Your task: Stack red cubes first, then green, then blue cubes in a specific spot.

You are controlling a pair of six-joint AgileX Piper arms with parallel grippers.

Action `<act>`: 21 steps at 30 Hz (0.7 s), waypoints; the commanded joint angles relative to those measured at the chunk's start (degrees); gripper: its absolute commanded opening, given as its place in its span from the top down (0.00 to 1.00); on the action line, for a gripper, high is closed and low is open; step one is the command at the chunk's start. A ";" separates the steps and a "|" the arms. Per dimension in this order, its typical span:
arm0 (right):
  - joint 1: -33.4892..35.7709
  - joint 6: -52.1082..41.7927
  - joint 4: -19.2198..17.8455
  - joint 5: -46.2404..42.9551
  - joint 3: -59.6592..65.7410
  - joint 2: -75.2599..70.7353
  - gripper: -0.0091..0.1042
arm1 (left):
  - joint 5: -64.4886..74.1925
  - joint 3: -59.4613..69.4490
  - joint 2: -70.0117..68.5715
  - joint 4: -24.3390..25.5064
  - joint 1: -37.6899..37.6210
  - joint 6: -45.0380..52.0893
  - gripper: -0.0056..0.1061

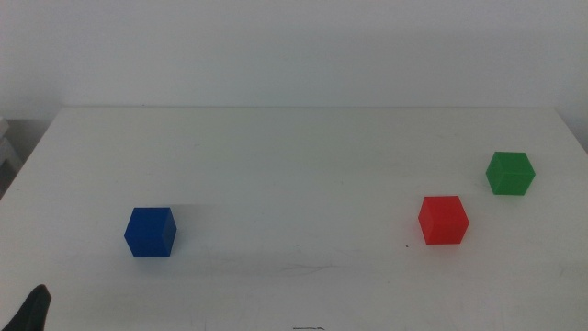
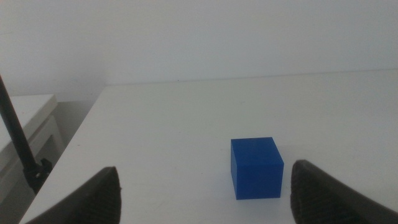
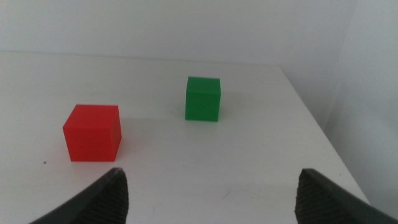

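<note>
The red cube (image 1: 443,220) rests on the white table at the right, with the green cube (image 1: 510,173) a little behind it and further right. Far across at the left sits the blue cube (image 1: 150,232). My left gripper (image 2: 205,183) hovers low and open just short of the blue cube (image 2: 256,168), which is not between its jaws. One of its dark fingertips (image 1: 35,308) shows at the middle view's bottom left corner. My right gripper (image 3: 211,183) is open and holds nothing, facing the red cube (image 3: 92,132) and the green cube (image 3: 203,98).
The table's left edge (image 2: 74,143) drops off beside a low white unit (image 2: 28,118), where a thin dark rod (image 2: 15,134) stands. Its right edge (image 3: 323,130) runs close past the green cube. A white wall stands behind.
</note>
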 commanded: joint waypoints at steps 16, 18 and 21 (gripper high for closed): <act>0.22 -0.26 1.80 25.54 -35.88 28.13 0.09 | -4.52 -0.21 -1.14 -0.42 -0.15 -0.13 0.11; 0.76 -0.21 2.56 32.25 -40.59 33.49 0.09 | -4.52 -0.21 -1.14 -0.42 -0.15 -0.13 0.11; 4.12 0.11 2.21 38.04 -47.35 41.30 0.09 | -4.52 -0.21 -1.14 -0.42 -0.15 -0.13 0.11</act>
